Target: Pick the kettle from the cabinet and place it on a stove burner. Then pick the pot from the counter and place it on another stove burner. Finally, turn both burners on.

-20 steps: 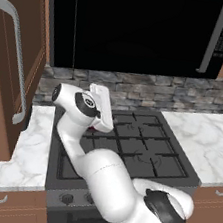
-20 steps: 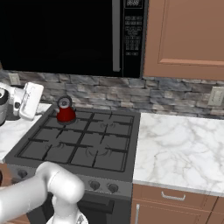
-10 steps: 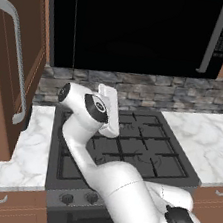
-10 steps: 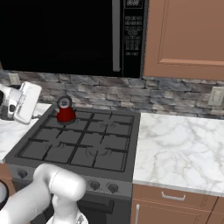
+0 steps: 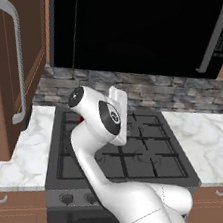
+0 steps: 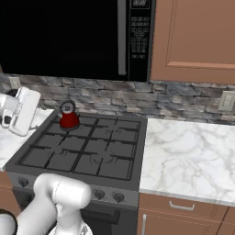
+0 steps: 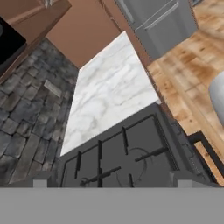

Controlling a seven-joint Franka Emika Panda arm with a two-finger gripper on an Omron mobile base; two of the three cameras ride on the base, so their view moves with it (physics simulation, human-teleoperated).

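The small glossy red kettle (image 6: 69, 116) stands on the rear-left black-grated burner (image 6: 75, 125), first placement judged complete; the pincer (image 6: 20, 111) hangs open and empty, pot and burner ignition outstanding.

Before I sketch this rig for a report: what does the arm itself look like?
The arm is glossy white with rounded, tube-like segments and dark round joint caps ringed in grey. No cables or sleeves show. The pincer has a flat white body.
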